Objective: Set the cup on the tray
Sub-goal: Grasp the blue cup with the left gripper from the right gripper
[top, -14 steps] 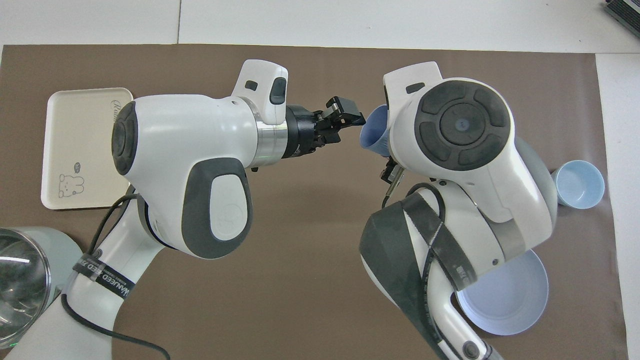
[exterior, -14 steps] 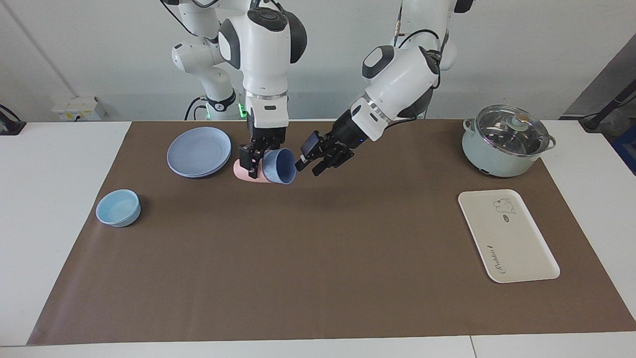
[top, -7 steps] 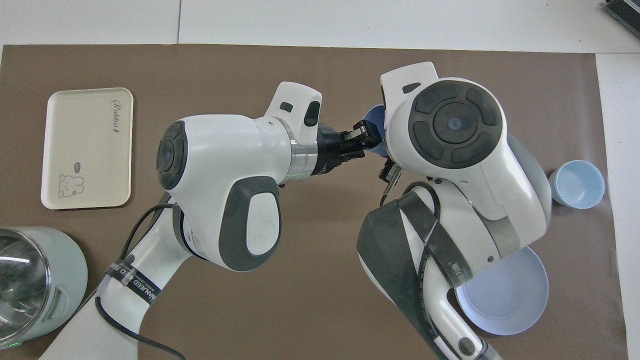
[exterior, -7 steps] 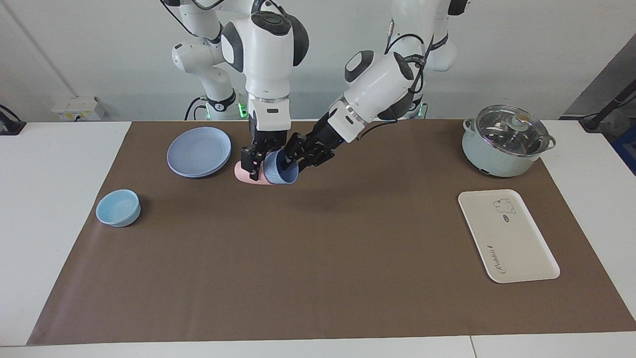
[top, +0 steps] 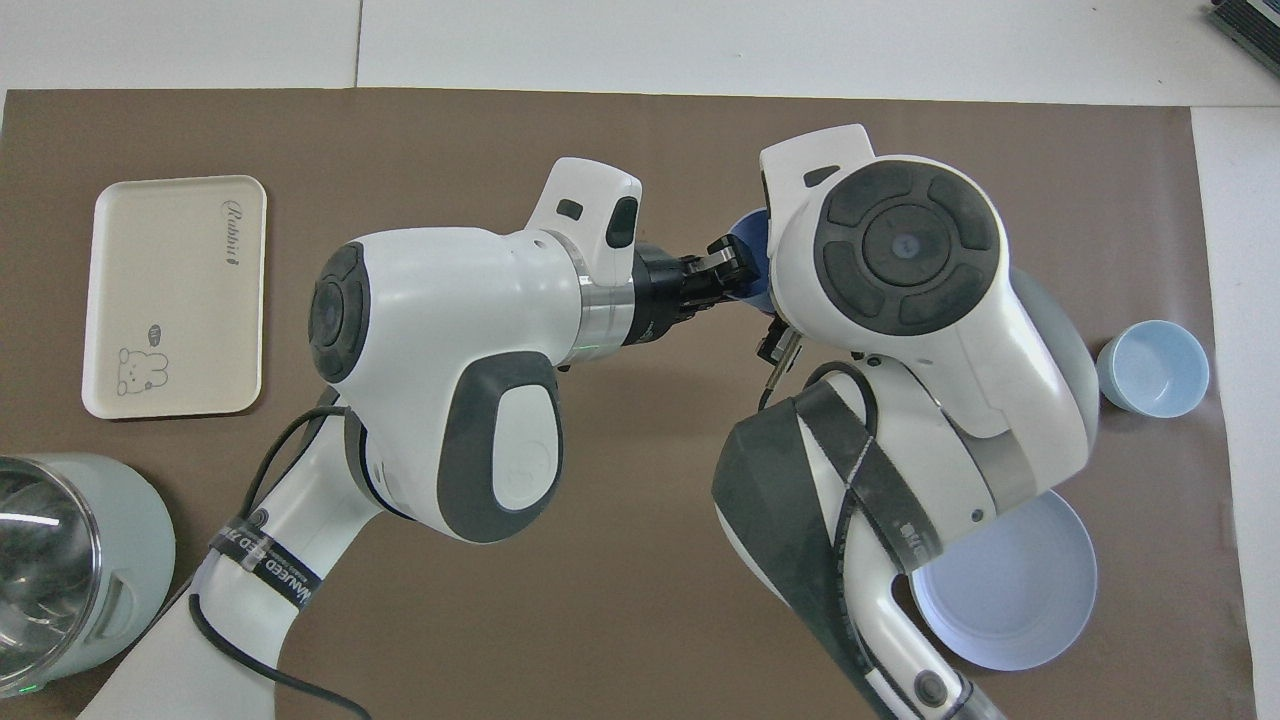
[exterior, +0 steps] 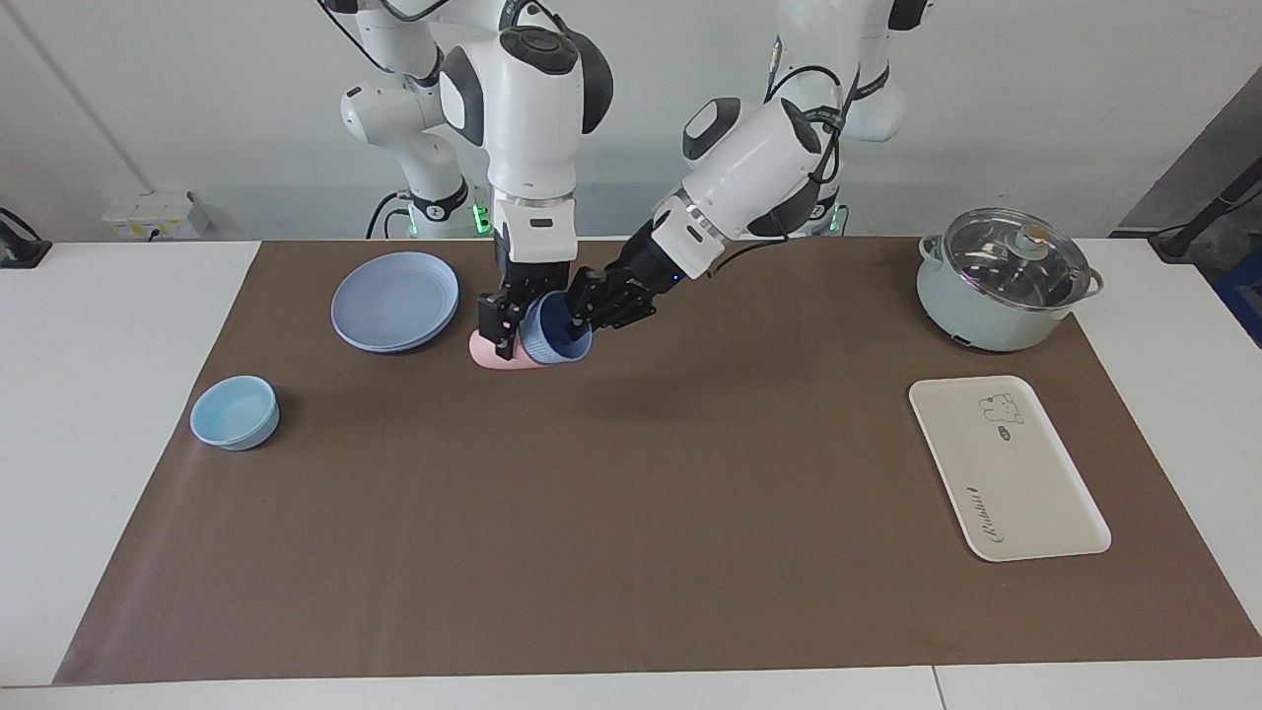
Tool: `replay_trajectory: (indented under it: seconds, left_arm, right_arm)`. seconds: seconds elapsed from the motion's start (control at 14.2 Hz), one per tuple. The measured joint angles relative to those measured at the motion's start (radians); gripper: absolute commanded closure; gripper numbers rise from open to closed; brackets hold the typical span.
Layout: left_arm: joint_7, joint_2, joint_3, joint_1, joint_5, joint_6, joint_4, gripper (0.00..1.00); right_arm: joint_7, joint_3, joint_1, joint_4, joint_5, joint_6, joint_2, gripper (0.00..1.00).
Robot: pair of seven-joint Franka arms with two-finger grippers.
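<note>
The periwinkle-blue cup [exterior: 552, 340] hangs tilted, mouth toward the left arm's end of the table, together with a pink cup [exterior: 485, 348], well above the mat. My right gripper [exterior: 506, 323] comes straight down and is shut on the blue cup's side. My left gripper [exterior: 582, 308] reaches in sideways and is at the cup's rim. In the overhead view only a sliver of the cup [top: 748, 262] shows beside the left gripper [top: 728, 270]; the right gripper is hidden under its own arm. The cream tray [exterior: 1025, 483] lies bare at the left arm's end of the table, and it also shows in the overhead view [top: 190, 300].
A blue-lilac plate [exterior: 394, 299] lies toward the right arm's end. A light-blue bowl [exterior: 235, 411] stands farther out at that end. A lidded pot [exterior: 1006, 281] stands near the tray, closer to the robots.
My left gripper has moved from beside the cup in to its rim. The right gripper has kept hold of the cup and shifted only slightly.
</note>
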Motion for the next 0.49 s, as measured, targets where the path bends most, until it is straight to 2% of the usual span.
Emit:
replay_trajectory:
  seconds: [0.28, 0.49]
  left_arm:
    - [0.001, 0.000, 0.009, 0.009, 0.000, -0.019, 0.020, 1.00]
    - [0.001, 0.011, 0.013, 0.072, 0.000, -0.149, 0.093, 1.00]
  right_arm:
    - [0.001, 0.000, 0.000, 0.004, 0.000, 0.017, 0.000, 1.00]
    - [0.001, -0.001, -0.001, 0.005, 0.000, 0.019, 0.002, 1.00]
